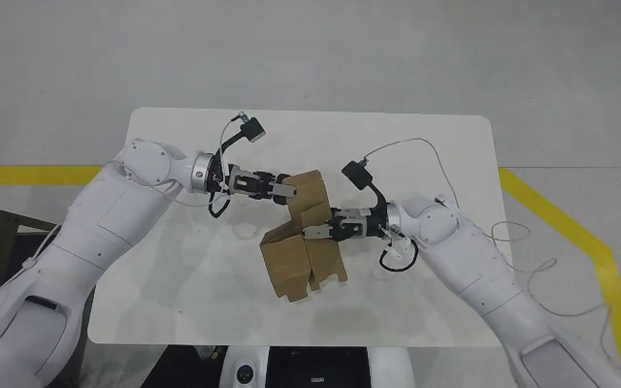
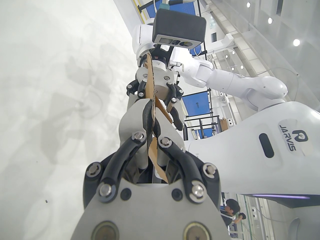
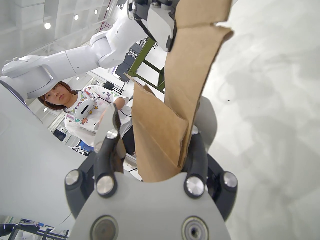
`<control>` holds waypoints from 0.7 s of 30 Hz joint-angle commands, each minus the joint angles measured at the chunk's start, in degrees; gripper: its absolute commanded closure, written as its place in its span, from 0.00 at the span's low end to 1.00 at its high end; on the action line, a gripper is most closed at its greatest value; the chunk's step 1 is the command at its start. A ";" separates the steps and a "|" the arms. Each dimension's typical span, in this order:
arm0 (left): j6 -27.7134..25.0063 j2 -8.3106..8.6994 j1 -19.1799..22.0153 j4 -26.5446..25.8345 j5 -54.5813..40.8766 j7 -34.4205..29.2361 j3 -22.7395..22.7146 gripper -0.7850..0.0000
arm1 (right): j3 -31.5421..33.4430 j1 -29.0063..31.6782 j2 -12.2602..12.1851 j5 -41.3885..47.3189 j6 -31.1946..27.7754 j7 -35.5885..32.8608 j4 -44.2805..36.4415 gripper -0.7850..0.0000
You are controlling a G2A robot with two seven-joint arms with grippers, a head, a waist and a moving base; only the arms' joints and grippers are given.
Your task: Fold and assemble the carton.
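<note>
The left gripper (image 2: 150, 122) was clamped on the carton (image 1: 296, 254). In the left wrist view its two black-tipped fingers (image 2: 146, 116) met on a thin cardboard edge that ran up between them. From the right wrist view the same gripper (image 3: 171, 42) showed farther off, pinching the carton's upper flap (image 3: 200, 3) where it met the panel below. In the top view the left gripper (image 1: 284, 188) sat at the flap's (image 1: 309, 184) near edge, its arm coming in from the table's left side.

The right gripper (image 3: 160, 112) stood spread, not clenched. One of its fingers (image 3: 111, 123) was clear of the cardboard with a gap showing, while the other lay behind a brown panel (image 3: 160, 131) that stood between the jaws; whether that finger pressed on the panel could not be told. The left wrist view showed this gripper (image 2: 156, 101) beyond the cardboard edge, a finger on each side of it. In the top view the right gripper (image 1: 312, 234) was at the carton's middle, its arm coming from the right.

The carton was brown, half-opened and crumpled in shape, held between the two grippers near the middle of the white table (image 1: 417, 291). Its lower part spread toward the table's front edge, and its flap rose toward the left gripper. A yellow line (image 1: 39, 175) ran along the floor beside the table.
</note>
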State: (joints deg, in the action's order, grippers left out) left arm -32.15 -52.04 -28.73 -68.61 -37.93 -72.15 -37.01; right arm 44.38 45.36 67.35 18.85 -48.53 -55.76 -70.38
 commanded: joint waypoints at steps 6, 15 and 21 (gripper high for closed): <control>-0.62 0.23 0.29 0.23 -1.76 0.62 -0.09 0.00 | -1.64 -1.06 -0.17 1.09 -0.15 0.15 0.67 1.00; -3.68 0.85 -0.25 0.76 -3.89 3.69 -2.93 0.00 | -1.70 -1.75 -0.40 1.79 -2.47 2.47 2.64 1.00; -8.42 2.21 -3.26 0.00 1.37 8.43 -5.07 0.00 | 0.79 -1.02 -0.52 0.84 -3.68 7.22 3.77 1.00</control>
State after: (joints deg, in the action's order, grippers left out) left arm -40.03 -50.03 -31.41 -68.44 -37.18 -64.30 -41.88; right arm 44.86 44.27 66.86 20.13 -52.28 -49.21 -66.65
